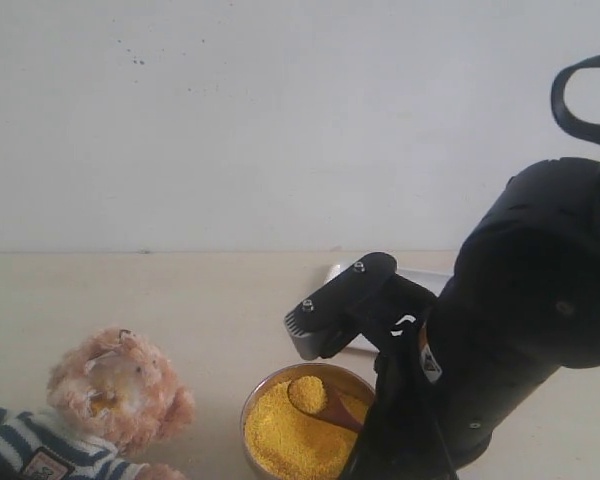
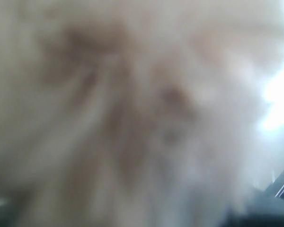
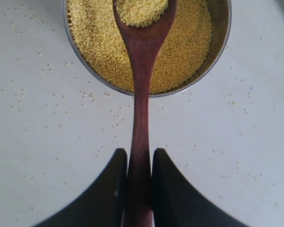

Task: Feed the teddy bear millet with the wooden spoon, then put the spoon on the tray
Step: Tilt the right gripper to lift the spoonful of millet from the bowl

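Observation:
The teddy bear (image 1: 115,395) sits at the bottom left of the exterior view, its striped shirt cut off by the frame edge. Blurred fur of the teddy bear (image 2: 132,109) fills the left wrist view, and no left fingers show. The millet (image 1: 280,435) fills the round metal bowl (image 1: 248,420) at bottom centre. My right gripper (image 3: 139,153) is shut on the thin handle of the wooden spoon (image 3: 141,94). The spoon's bowl (image 1: 308,393) carries a heap of grain just above the millet (image 3: 189,42). The tray (image 1: 440,281) peeks out behind the right arm.
Loose grains lie scattered on the pale table (image 3: 47,118) around the metal bowl (image 3: 227,23). The bulky black right arm (image 1: 530,320) hides most of the right side. A plain white wall (image 1: 280,120) stands behind the table.

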Robot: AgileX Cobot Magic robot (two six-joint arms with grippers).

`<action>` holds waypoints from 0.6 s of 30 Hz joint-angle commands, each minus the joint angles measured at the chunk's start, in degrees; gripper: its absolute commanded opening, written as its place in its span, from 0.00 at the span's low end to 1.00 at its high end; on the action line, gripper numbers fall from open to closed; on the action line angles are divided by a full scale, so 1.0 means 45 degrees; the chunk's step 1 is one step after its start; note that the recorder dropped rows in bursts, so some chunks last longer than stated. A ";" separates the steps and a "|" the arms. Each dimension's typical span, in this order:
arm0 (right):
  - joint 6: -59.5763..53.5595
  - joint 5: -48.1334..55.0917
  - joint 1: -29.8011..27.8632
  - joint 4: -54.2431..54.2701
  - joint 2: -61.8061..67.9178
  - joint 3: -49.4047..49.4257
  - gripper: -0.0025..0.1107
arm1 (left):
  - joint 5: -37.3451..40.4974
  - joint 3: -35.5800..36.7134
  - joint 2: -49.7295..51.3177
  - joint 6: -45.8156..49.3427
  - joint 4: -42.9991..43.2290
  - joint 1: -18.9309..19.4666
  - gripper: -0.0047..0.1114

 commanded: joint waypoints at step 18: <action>-0.0204 0.0578 0.0493 -0.0052 -0.0226 0.0020 0.05 | 0.0218 0.0021 0.0019 0.0094 -0.0183 0.0028 0.07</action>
